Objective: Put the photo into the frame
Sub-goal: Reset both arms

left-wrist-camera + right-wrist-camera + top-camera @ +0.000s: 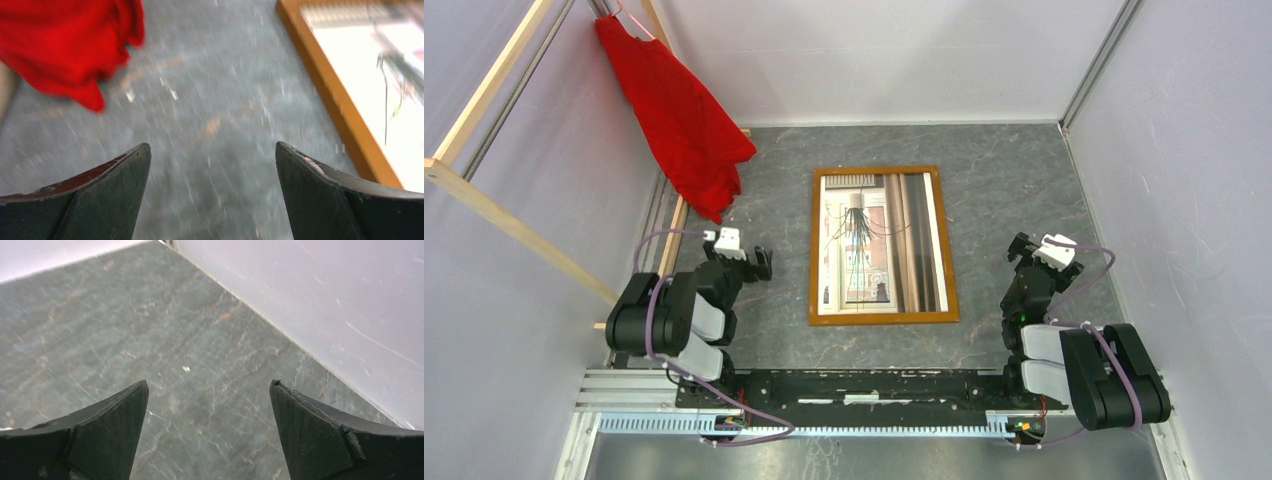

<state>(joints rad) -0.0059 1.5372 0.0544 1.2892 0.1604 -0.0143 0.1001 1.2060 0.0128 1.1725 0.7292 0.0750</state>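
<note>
The orange-brown wooden frame (883, 319) lies flat in the middle of the grey table. The photo (879, 245), a print of a spiky plant at a bright window with brownish bands on its right side, lies inside it. In the left wrist view the frame's edge (330, 95) and part of the photo (380, 75) show at the upper right, blurred. My left gripper (759, 262) is open and empty, left of the frame; it also shows in the left wrist view (212, 150). My right gripper (1021, 252) is open and empty, right of the frame; it also shows in the right wrist view (209, 385).
A red cloth (679, 115) hangs from a pale wooden rack (494, 215) at the back left; it also shows in the left wrist view (65, 45). White walls (310, 300) enclose the table on three sides. A metal rail (844, 390) runs along the near edge.
</note>
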